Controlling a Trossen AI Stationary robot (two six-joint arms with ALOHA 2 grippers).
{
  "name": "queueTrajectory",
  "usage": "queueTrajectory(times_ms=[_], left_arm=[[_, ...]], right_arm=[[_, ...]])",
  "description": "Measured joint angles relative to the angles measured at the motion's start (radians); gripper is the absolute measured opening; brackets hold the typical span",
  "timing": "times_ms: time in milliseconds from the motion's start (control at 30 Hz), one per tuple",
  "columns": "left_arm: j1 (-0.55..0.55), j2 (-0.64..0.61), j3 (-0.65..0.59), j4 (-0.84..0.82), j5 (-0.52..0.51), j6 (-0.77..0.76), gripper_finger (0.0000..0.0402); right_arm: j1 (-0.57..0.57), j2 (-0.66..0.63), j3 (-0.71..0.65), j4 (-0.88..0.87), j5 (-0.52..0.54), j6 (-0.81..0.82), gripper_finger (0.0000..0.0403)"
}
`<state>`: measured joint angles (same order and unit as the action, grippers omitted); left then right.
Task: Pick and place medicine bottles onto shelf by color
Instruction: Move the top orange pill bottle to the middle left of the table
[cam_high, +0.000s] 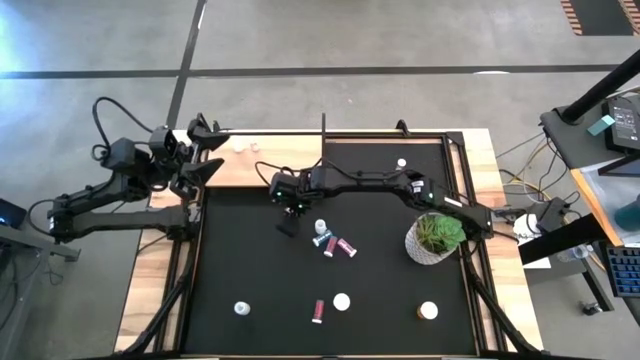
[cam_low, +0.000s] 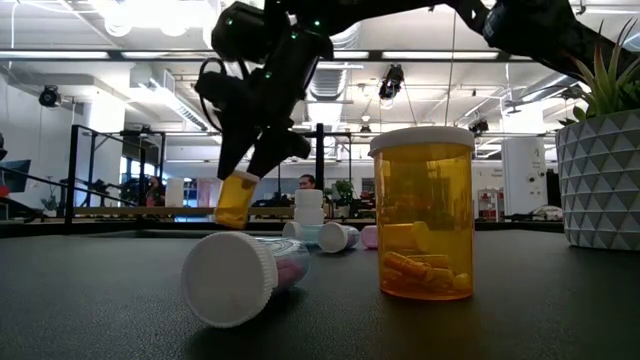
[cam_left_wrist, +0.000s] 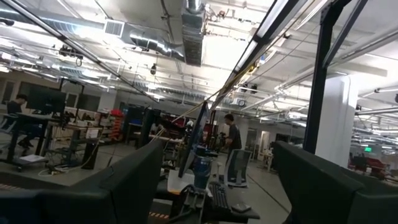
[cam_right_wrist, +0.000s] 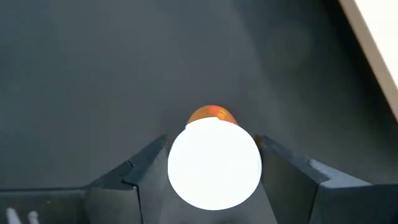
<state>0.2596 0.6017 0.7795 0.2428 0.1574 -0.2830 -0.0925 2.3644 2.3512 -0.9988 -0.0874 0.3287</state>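
The right gripper (cam_right_wrist: 214, 165) pinched an orange bottle (cam_low: 236, 199) above the mat (cam_high: 250, 260), toward eleven o'clock; the left gripper (cam_high: 205, 150) stood spread. Nearby, another orange bottle (cam_low: 424, 215) held pills.

Both arms are built of dark, near-black segments joined by rounded joint housings, with thin black cables looping loose beside the left arm's rear joints. The right arm's wrist block carries small green indicator lights. The left gripper (cam_high: 203, 165) ends in two broad, flat, matte black wedge-shaped fingers (cam_left_wrist: 124, 186); the right gripper (cam_right_wrist: 214, 177) has matching angular dark-grey fingers (cam_right_wrist: 292, 180) with bevelled inner edges.
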Motion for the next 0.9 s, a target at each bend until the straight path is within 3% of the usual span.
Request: queueTrajectory(times_ms=[567, 900], left_arm=[[0.000, -0.065, 0.001, 0.001, 0.000, -0.002, 0.0290], [0.000, -0.103, 0.001, -0.010, 0.000, 0.001, 0.0290]], right_arm=[[-0.002, 0.023, 0.000, -0.036, 0.000, 0.005, 0.0213], [-0.002, 0.021, 0.000, -0.037, 0.001, 0.001, 0.0269]])
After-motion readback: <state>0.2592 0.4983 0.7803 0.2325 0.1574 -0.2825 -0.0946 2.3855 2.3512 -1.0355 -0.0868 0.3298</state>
